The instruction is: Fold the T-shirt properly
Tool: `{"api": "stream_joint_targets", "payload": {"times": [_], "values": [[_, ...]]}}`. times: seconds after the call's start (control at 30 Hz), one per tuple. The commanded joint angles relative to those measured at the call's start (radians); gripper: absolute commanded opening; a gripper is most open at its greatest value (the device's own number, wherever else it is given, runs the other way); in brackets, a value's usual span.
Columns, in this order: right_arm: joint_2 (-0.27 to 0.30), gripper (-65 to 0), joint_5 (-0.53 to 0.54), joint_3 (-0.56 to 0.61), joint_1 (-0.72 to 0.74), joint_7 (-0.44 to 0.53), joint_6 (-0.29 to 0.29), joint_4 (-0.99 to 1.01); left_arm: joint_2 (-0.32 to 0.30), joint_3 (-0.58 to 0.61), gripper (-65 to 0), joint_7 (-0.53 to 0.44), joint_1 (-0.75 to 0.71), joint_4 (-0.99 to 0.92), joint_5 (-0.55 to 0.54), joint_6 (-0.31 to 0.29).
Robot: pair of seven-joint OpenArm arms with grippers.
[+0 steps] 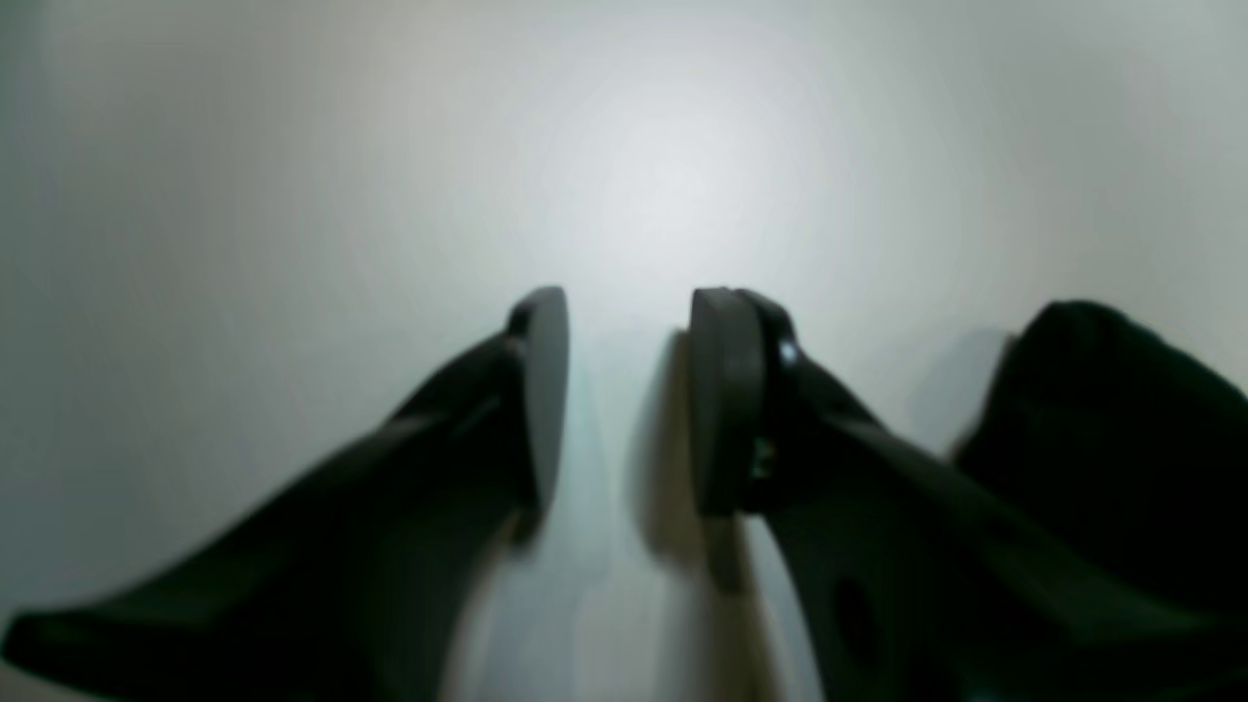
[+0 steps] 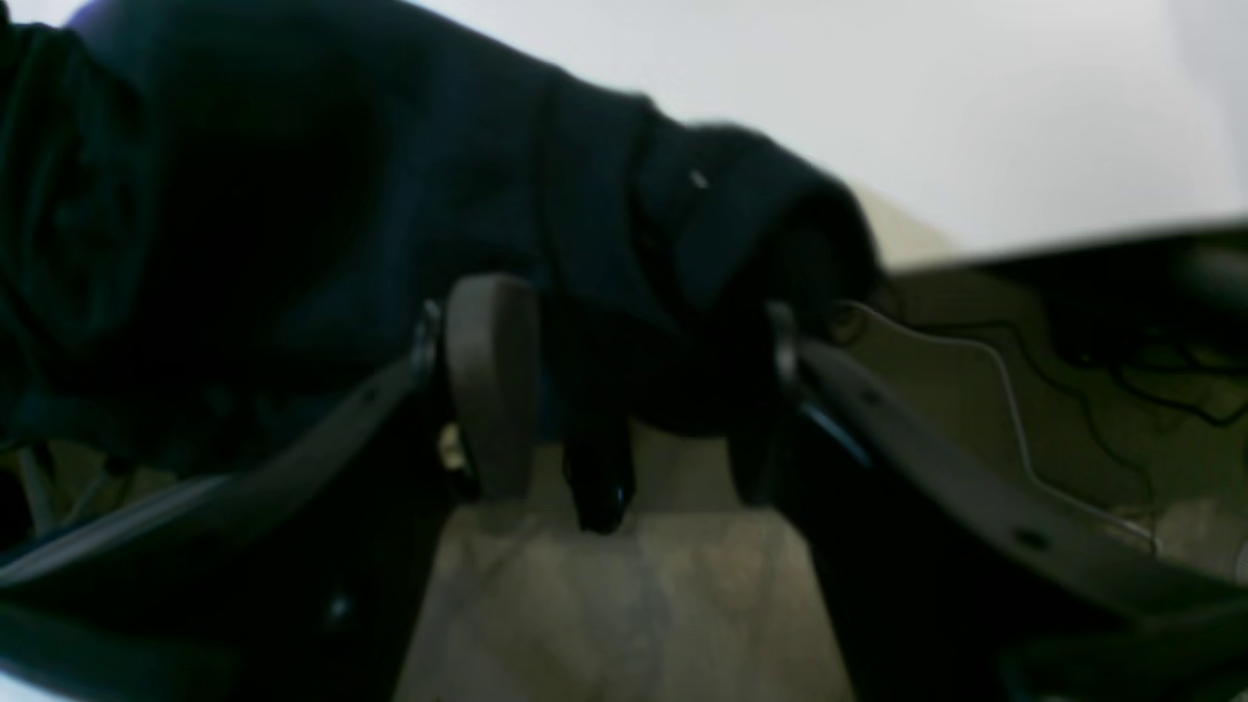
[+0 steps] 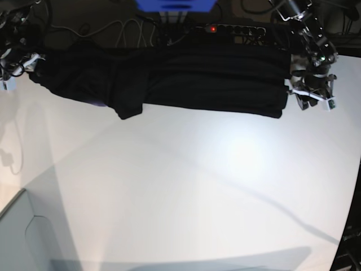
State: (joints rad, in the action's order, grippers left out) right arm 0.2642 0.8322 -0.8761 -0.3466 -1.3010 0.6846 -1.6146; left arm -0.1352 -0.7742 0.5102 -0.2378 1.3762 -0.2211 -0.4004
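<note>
The black T-shirt [image 3: 197, 79] lies stretched along the table's far edge, with a sleeve flap [image 3: 128, 107] hanging toward me and a bit of purple [image 3: 98, 104] at its lower left. My left gripper [image 3: 312, 97] is at the shirt's right end. In the left wrist view it [image 1: 629, 390] is open and empty over bare table, with black cloth [image 1: 1121, 439] to its right. My right gripper [image 3: 20, 62] is at the shirt's left end. In the right wrist view its jaws [image 2: 634, 390] stand wide apart with a bunch of the shirt [image 2: 390, 195] draped between them.
The white table [image 3: 197, 186] fills the near part of the base view. A power strip with a red light [image 3: 225, 28] and cables [image 3: 121, 28] lie behind the shirt. A grey shadow lies on the table at the left edge. The floor [image 2: 624, 604] shows below the right gripper.
</note>
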Motion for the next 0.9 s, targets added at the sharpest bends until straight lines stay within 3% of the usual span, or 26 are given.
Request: {"api": "stream_joint_targets", "payload": {"times": [0.0, 0.6, 0.87], "values": [[0.019, -34.4, 0.016, -0.010, -0.002, 0.010, 0.014, -0.014, 0.004, 0.003, -44.2, 0.086, -0.018, -0.008, 0.032, 0.004], [0.005, -34.7, 0.012, 0.047, 0.057, 0.010, 0.014, 0.061, 0.001, -0.001, -44.2, 0.086, -0.018, -0.008, 0.032, 0.005], [0.022, -45.9, 0.011, 0.117, 0.100, 0.011, 0.014, 0.184, -0.005, -0.004, -44.2, 0.087, -0.018, -0.007, 0.032, 0.005]]}}
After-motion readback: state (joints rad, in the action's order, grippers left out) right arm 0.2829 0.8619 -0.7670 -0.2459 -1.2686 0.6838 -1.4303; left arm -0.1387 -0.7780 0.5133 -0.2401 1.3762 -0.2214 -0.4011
